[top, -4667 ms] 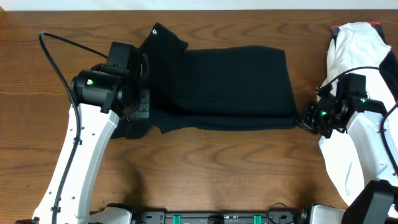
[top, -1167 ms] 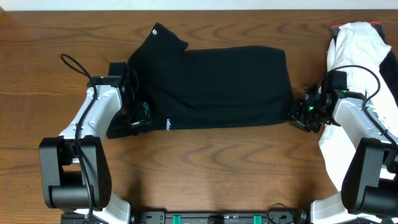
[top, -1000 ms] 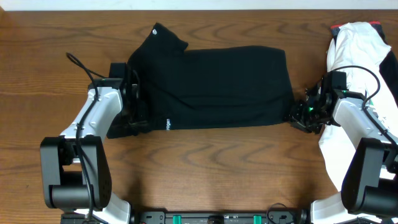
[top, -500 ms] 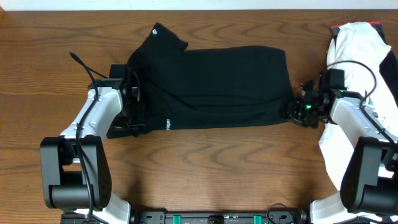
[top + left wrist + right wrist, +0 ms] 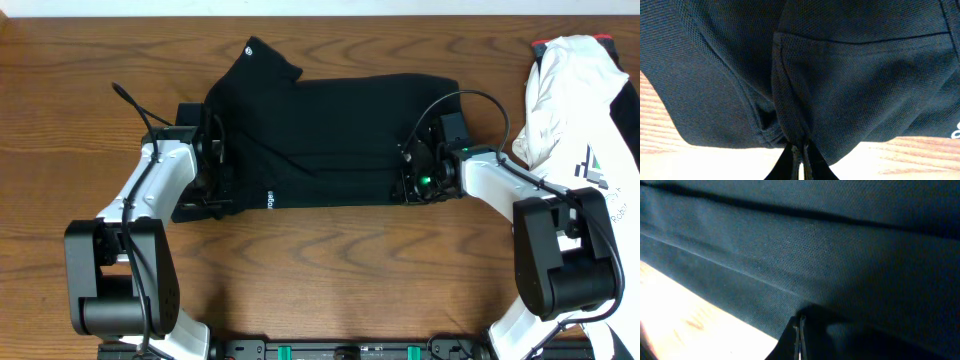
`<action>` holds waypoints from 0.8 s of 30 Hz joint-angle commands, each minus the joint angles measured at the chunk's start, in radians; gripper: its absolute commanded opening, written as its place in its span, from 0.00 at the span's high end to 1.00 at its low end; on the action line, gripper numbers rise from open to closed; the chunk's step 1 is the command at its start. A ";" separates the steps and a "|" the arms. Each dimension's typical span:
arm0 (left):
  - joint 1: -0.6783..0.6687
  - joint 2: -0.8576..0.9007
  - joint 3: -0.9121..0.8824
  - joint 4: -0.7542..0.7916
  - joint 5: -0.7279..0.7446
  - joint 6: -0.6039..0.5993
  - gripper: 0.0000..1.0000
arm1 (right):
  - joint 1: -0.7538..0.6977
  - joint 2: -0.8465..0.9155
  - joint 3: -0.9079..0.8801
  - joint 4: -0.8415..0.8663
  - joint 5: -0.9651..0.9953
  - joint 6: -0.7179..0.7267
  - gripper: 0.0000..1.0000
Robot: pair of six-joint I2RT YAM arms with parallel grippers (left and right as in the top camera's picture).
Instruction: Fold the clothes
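The clothes, a black T-shirt (image 5: pixel 340 135), lie folded lengthwise across the table, with small white lettering (image 5: pixel 270 198) near the front edge. My left gripper (image 5: pixel 218 190) is shut on a pinched ridge of black fabric (image 5: pixel 790 115) at the shirt's left end, its fingertips (image 5: pixel 794 155) pressed together low in the left wrist view. My right gripper (image 5: pixel 408 186) sits over the shirt's front right part, shut on black fabric (image 5: pixel 850 280). Its closed fingertips (image 5: pixel 799 325) show at the bottom edge, beside a strip of bright wood.
A white garment (image 5: pixel 575 95) with a green-and-black logo (image 5: pixel 590 165) lies at the table's right edge. The wooden table (image 5: pixel 330 270) shows in front of the shirt. Both arms reach in from the front.
My right gripper closed at the shirt's right edge and moved left onto the shirt. My left gripper stayed shut on the left end and moved down.
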 commanded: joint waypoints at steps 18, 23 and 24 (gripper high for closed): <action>0.006 0.007 -0.006 -0.003 -0.019 -0.016 0.94 | 0.008 0.043 0.009 0.155 0.136 -0.006 0.96; 0.006 0.007 -0.006 -0.003 -0.019 -0.016 0.94 | 0.006 0.045 0.009 0.250 0.187 0.035 0.95; 0.006 0.007 -0.006 -0.003 -0.019 -0.016 0.94 | 0.006 0.045 0.009 0.276 0.187 0.045 0.95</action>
